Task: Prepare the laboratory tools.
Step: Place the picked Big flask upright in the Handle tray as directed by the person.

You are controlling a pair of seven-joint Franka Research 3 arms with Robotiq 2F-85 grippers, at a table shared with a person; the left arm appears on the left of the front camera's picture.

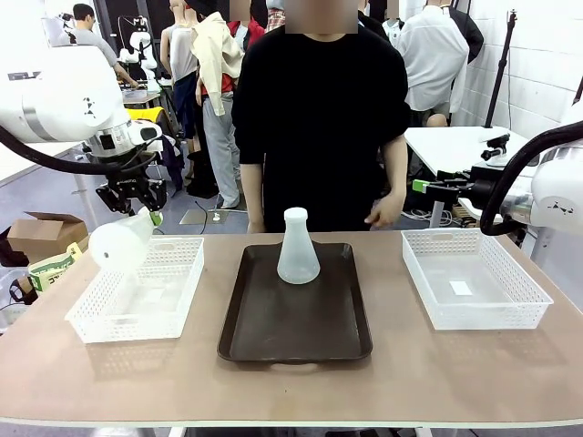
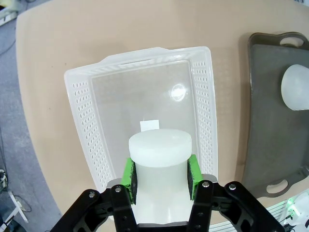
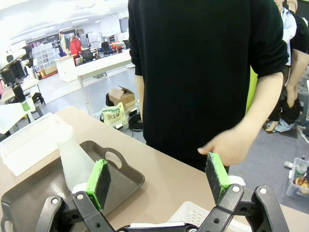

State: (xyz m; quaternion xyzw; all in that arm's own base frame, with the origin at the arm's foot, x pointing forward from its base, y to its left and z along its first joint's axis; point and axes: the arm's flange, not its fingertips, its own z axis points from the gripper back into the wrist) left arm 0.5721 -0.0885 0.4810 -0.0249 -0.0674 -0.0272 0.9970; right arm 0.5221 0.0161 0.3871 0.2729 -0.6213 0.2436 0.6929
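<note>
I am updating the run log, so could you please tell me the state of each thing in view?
Left gripper: shut on the held flask.
Held flask: lifted, tilted, above the left basket.
Left basket: holds no flask.
Tray flask: upright on the tray.
Tray: flat on table.
Right gripper: open, holding nothing.
Right basket: holds no flask.

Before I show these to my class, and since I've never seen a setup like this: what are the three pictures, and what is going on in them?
Two white robot arms share a table with a person standing opposite. The front picture looks across the table; the other two come from cameras on each arm's wrist. On the table lie a left basket, a dark tray with one frosted flask standing on it, and a right basket. The left gripper is shut on a second flask, held above the left basket. The right gripper is open, holding nothing.
</note>
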